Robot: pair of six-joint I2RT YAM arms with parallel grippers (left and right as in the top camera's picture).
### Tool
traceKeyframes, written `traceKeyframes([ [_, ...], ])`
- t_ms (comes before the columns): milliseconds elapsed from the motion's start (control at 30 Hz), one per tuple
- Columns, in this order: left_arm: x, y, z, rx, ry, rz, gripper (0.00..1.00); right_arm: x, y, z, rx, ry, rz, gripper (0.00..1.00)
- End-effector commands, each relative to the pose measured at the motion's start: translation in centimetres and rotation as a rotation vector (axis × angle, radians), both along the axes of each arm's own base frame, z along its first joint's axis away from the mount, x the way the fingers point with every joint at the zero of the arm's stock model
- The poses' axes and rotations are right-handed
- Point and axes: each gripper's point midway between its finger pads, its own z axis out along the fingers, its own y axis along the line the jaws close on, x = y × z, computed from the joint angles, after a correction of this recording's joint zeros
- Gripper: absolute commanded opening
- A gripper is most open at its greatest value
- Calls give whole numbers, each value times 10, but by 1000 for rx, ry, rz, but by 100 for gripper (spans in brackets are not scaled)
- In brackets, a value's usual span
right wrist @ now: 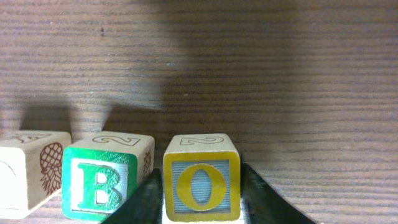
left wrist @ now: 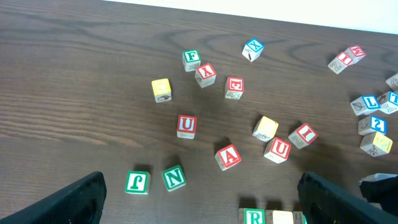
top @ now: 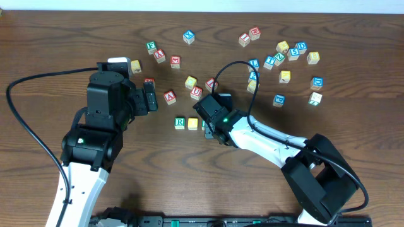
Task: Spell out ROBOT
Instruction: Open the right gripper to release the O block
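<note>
O block (right wrist: 201,186) in right claw (right wrist: 202,200), beside B block (right wrist: 99,185)

Table (top: 63,31): dark wood, grain running across.
U block (left wrist: 186,125): red letter, standing apart.
A block (left wrist: 228,156): red letter, turned askew.
N block (left wrist: 173,177): green letter, turned askew.

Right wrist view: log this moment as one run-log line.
right gripper: opening around O block, beside B block | left gripper: open, empty

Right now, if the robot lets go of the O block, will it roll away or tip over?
Probably neither: the O block is a flat-sided cube, as wide as tall. It looks like stiff wood, so the right tool likely won't squash it.
</note>
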Motion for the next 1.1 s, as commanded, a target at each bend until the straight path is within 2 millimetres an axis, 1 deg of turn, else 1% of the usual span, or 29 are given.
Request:
traceKeyframes([
  [0,0,2,3,4,-9,5,96,-6,1,-9,-18,18,12,37],
  [200,0,2,3,4,-9,5,96,-6,1,-9,-18,18,12,40],
  [500,0,2,3,4,-9,5,96,-7,1,-7,-17,21,13,37],
  [600,0,2,3,4,-9,5,96,-7,0,-6,-16,20,13,38],
  [900,0,2,3,4,-9,5,96,-9,-2,5,-15,15,20,36],
  [1000,0,2,3,4,-9,5,96,-9,-2,12,-12,5,29,36],
  [1067,0,2,3,4,-9,6,96,-8,-3,20,-13,-12,32,36],
])
